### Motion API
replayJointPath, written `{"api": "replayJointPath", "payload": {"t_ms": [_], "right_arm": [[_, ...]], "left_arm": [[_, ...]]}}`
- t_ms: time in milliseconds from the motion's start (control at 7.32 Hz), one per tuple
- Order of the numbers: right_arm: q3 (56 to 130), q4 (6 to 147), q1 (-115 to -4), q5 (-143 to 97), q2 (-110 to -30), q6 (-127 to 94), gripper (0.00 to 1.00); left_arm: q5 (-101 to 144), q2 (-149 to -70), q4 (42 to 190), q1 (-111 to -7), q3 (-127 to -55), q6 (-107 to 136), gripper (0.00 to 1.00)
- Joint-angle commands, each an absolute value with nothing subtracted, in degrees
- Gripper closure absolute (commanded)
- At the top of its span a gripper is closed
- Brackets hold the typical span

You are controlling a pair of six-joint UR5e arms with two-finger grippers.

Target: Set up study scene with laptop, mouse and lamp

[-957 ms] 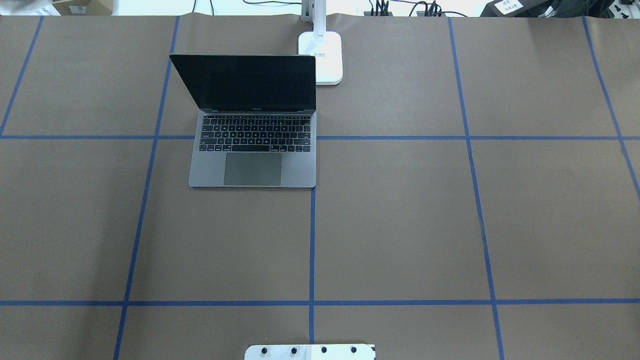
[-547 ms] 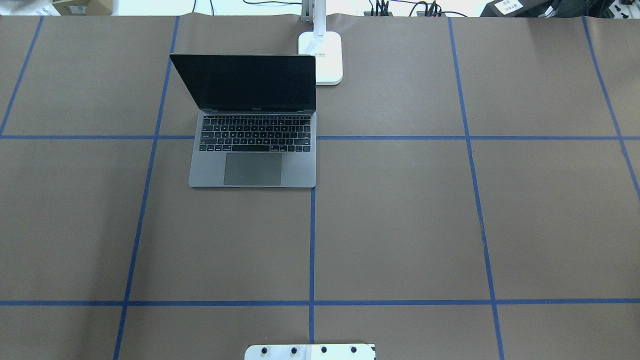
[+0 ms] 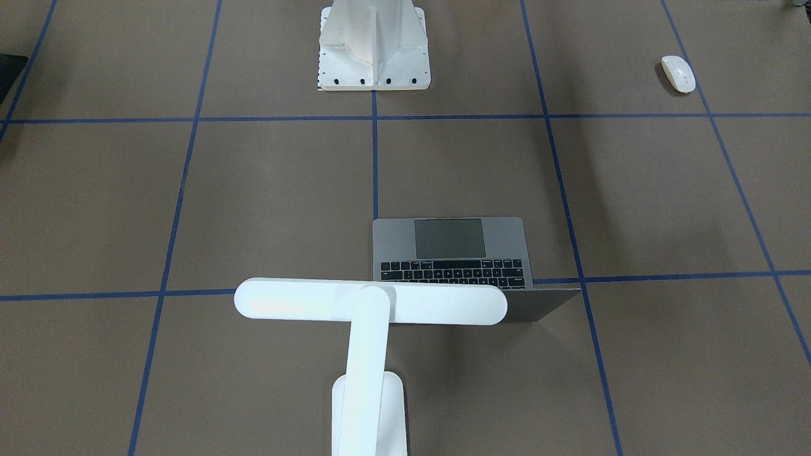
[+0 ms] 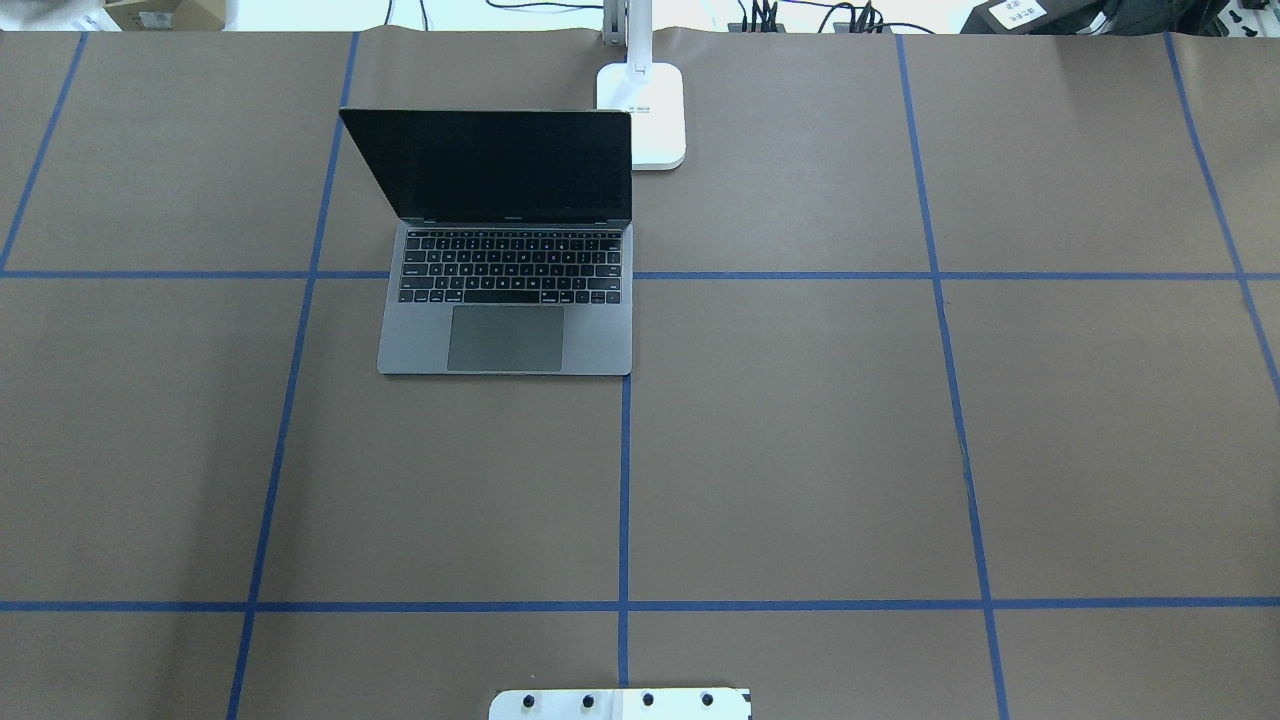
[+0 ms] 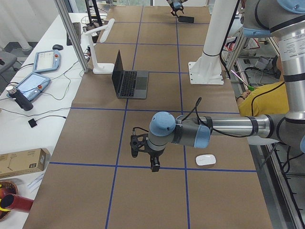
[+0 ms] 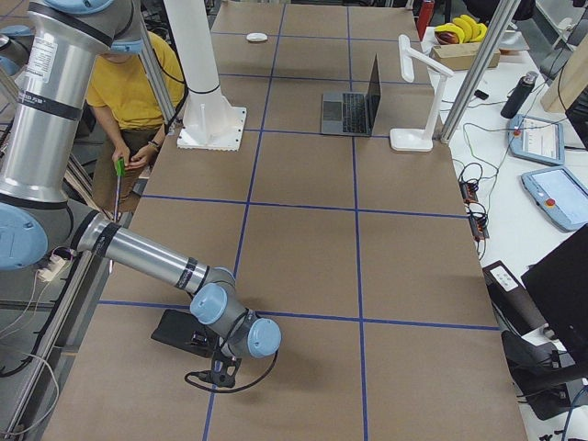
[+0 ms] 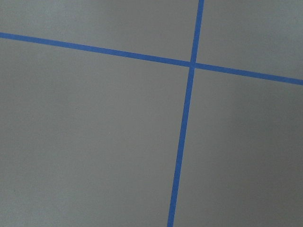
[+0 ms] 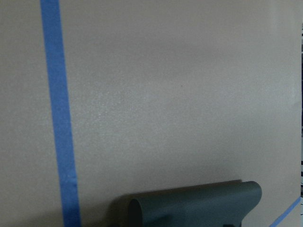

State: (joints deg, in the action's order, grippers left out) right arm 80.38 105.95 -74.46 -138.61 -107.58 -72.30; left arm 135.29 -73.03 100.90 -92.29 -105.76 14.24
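The open laptop (image 4: 505,300) sits left of centre at the far side of the table, its screen dark. Just behind its right corner stands the white lamp (image 3: 370,302), whose base (image 4: 642,115) is near the far edge. The white mouse (image 3: 678,73) lies alone near the robot's side, on its left. In the exterior left view my left gripper (image 5: 144,157) hovers over bare table a little way from the mouse (image 5: 206,160); it is open. My right gripper (image 6: 219,377) is low beside a flat black pad (image 6: 184,333); its state is unclear.
The white ribbed pedestal (image 3: 372,44) with its bolted plate stands at the robot's edge. A seated person in a yellow shirt (image 6: 138,83) is beside the table. Tablets, cables and boxes lie on the white bench (image 5: 28,90) past the far edge.
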Motion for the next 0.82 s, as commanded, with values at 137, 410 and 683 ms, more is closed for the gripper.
{"api": "replayJointPath", "payload": {"t_ms": [137, 410, 683], "right_arm": [[80.9, 105.9, -73.8, -138.5, -107.8, -70.6, 0.68], [81.0, 105.9, -73.8, -137.0, -108.0, -69.4, 0.7], [84.7, 106.6, -73.8, -137.0, -108.1, -69.5, 0.99]], "left_arm": [[135.3, -73.0, 100.9, -92.3, -105.7, 14.2, 0.0], [135.3, -73.0, 100.9, -92.3, -105.8, 14.2, 0.0], [135.3, -73.0, 100.8, -92.4, -106.1, 14.2, 0.0]]}}
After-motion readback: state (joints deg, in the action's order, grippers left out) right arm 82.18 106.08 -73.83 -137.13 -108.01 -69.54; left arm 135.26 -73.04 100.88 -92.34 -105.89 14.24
